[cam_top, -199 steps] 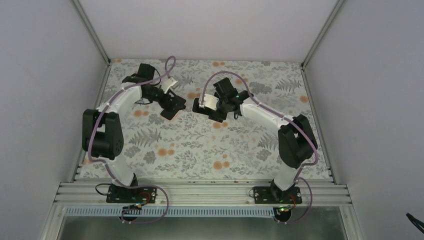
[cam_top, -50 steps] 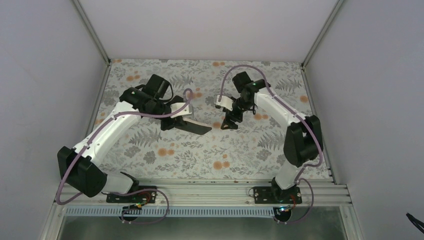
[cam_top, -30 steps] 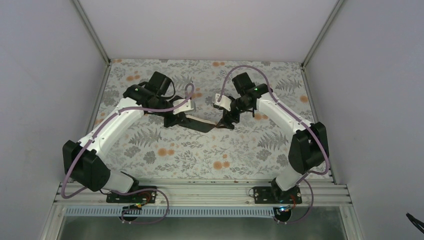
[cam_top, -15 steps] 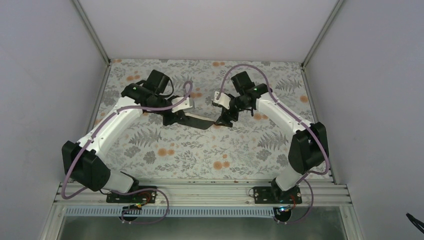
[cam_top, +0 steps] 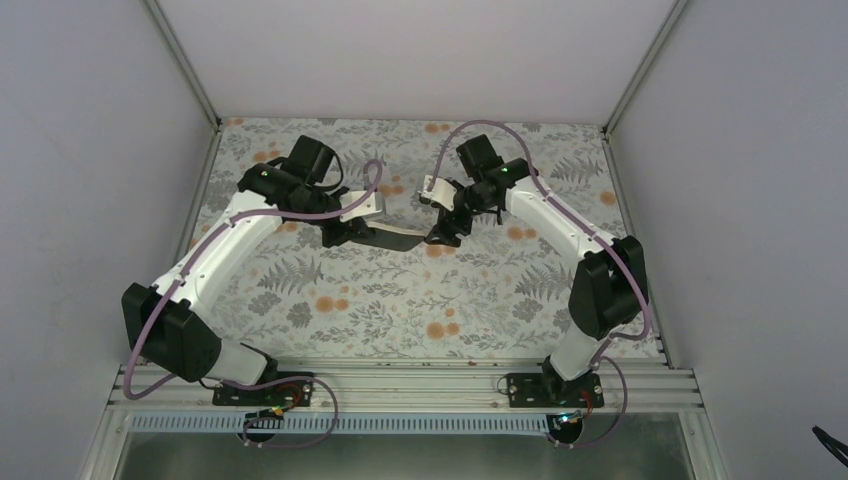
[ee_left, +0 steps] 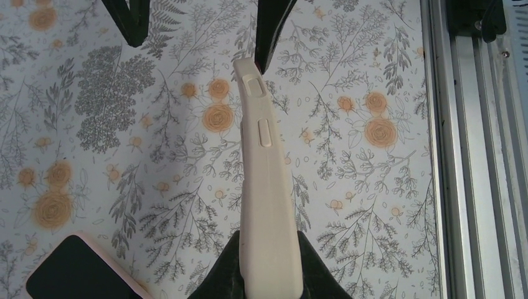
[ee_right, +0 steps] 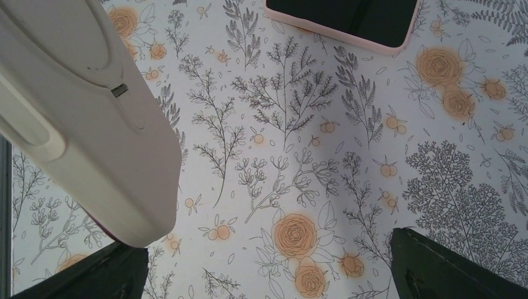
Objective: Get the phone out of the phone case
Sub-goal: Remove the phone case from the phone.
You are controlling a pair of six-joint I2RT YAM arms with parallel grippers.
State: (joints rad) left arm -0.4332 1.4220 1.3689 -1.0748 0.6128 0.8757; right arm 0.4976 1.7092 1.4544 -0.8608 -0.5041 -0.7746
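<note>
Phone case (ee_left: 266, 180): a pale pink shell lifted off the bench (cam_top: 400, 310) and seen edge-on from the left wrist, with two button bumps along its side. It hangs over the middle of the bench, a little toward the far edge.
Phone (cam_top: 385, 236): shows from above as a dark face on the lifted slab. The wrist views show only the shell's edge and back, so I cannot tell how deep it sits in the shell.
Left gripper (ee_left: 269, 277): jaws pinching one end of the phone case, with a black finger on each side of it.
Right gripper (ee_right: 261, 249): jaws spread wide at the opposite end of the phone case. The shell's rounded end is just beside one finger, and the other finger is well apart from it. I cannot tell whether the near finger touches the shell.
Second phone (ee_right: 342, 15): a black screen in a pink rim, lying flat on the bench with the screen up, on the far-edge side of the lifted shell. It is hidden in the top view.
Bench: floral cover, with a metal rail (ee_left: 473, 156) along the near edge.
</note>
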